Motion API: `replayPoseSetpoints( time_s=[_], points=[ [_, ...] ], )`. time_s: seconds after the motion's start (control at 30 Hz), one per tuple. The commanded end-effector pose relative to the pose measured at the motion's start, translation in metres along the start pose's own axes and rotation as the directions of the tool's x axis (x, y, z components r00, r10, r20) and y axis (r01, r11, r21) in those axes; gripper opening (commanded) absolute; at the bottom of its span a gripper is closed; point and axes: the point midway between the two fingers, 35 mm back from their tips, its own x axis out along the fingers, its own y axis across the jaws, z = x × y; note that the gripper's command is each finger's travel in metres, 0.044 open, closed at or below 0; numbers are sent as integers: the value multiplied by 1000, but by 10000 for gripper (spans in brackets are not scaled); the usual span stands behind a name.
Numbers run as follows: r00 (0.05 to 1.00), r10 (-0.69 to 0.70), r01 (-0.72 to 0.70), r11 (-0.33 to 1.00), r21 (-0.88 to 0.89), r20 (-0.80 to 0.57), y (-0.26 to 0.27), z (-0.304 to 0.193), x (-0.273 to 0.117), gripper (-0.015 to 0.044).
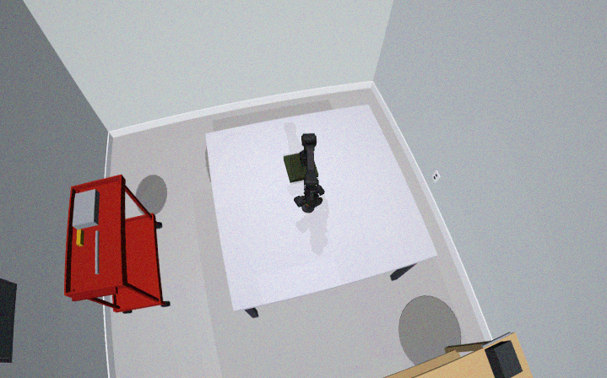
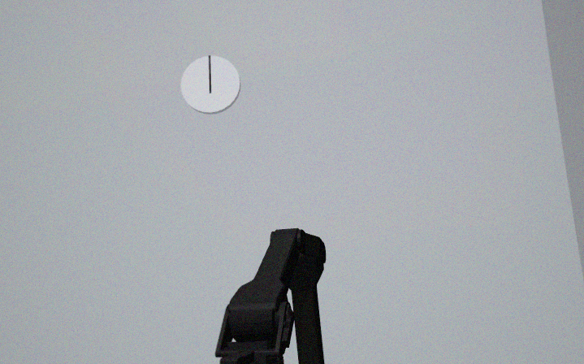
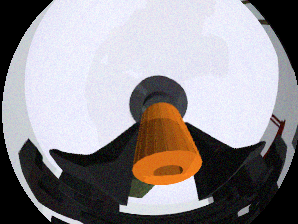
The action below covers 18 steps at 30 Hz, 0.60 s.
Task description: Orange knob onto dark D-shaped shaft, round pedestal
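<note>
The orange knob [image 3: 167, 137] stands between the fingers of my gripper [image 3: 161, 126] [image 1: 309, 202], which is shut on it. Its near end face shows a dark recess with a straight side. The far end of the knob overlaps the dark grey round pedestal [image 3: 158, 84] in the wrist view. The shaft is hidden behind the knob, and the wrist view does not show whether the knob is on it or how far down it sits. In the top view the arm covers the knob and most of the pedestal. The exterior view shows only the upper arm.
The white table [image 1: 258, 244] carries a dark green square block or mat [image 1: 295, 169] beside the arm's base. A red cart [image 1: 108, 253] stands left of the table, and a wooden desk [image 1: 465, 364] is at the lower right. A wall clock [image 2: 194, 85] hangs behind the arm.
</note>
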Motion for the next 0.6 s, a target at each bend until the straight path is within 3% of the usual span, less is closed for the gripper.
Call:
replayPoseSetpoints(
  time_s=[0.0, 0.2, 0.4, 0.57],
  points=[
    [1000, 4, -4, 1000, -6, -1, 1, -1, -1, 0],
    [1000, 4, -4, 1000, -15, -1, 1, -1, -5, 0],
    [1000, 4, -4, 979, -204, -1, 1, -1, -6, 0],
    [1000, 4, -4, 977, -214, -1, -1, 1, -5, 0]
  ],
)
